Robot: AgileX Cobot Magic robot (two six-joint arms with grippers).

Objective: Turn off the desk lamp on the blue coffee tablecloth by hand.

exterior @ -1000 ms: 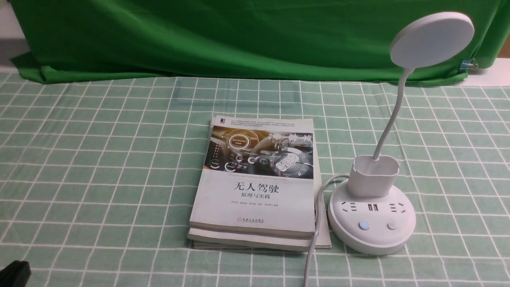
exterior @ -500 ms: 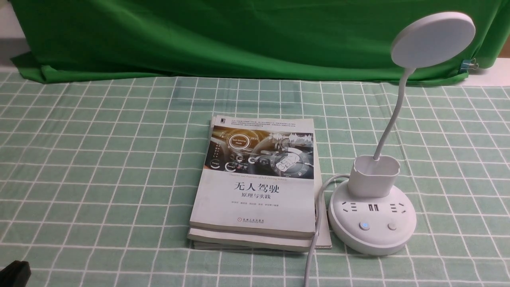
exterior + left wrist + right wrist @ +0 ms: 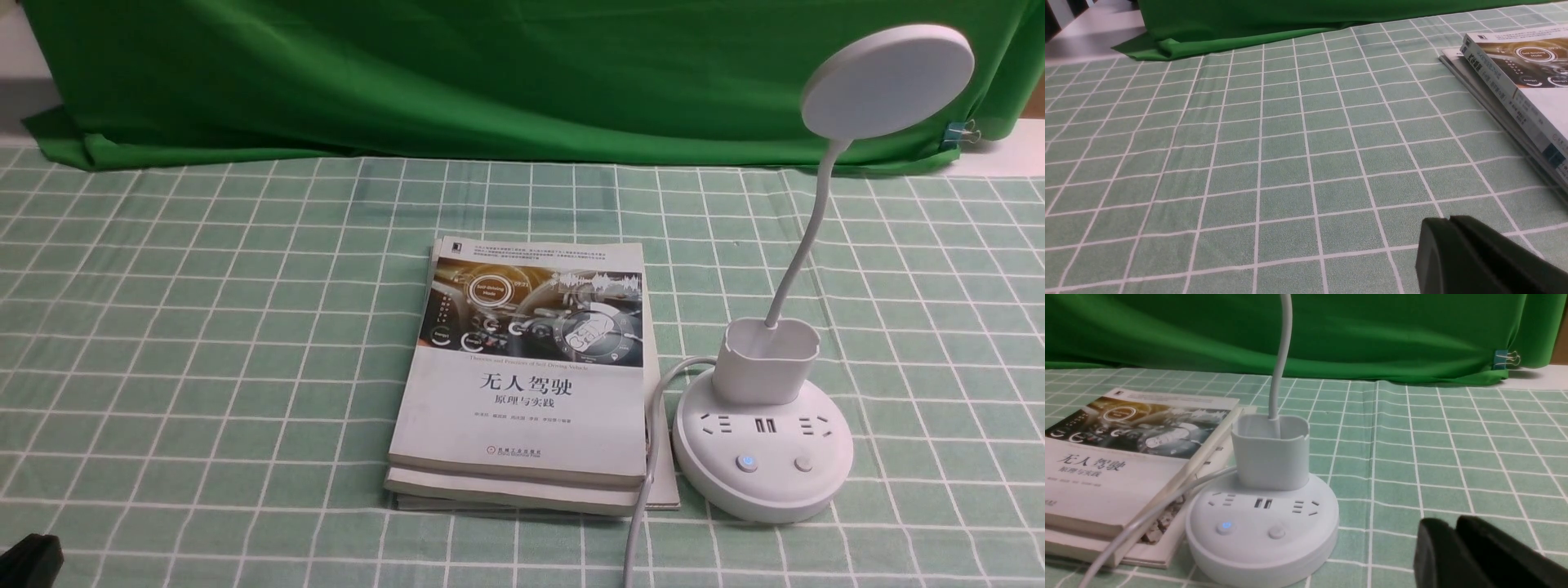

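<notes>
The white desk lamp stands at the right on the pale green grid tablecloth (image 3: 204, 327). Its disc head (image 3: 887, 80) is held high on a thin neck above the cup holder (image 3: 766, 359) and the round base (image 3: 763, 482). The left button (image 3: 746, 463) glows blue and the right button (image 3: 804, 464) is unlit. In the right wrist view the base (image 3: 1261, 547) is close, and my right gripper (image 3: 1455, 523) is nearly shut and empty, raised beside it and apart from it. My left gripper (image 3: 1450, 219) is shut and empty over bare cloth; only its corner (image 3: 28, 559) shows in the front view.
A stack of three books (image 3: 526, 384) lies left of the lamp base, nearly touching it. The lamp's white cable (image 3: 641, 523) runs along the books' right edge to the front edge. A dark green backdrop cloth (image 3: 490, 73) hangs behind, with a clip (image 3: 959, 132).
</notes>
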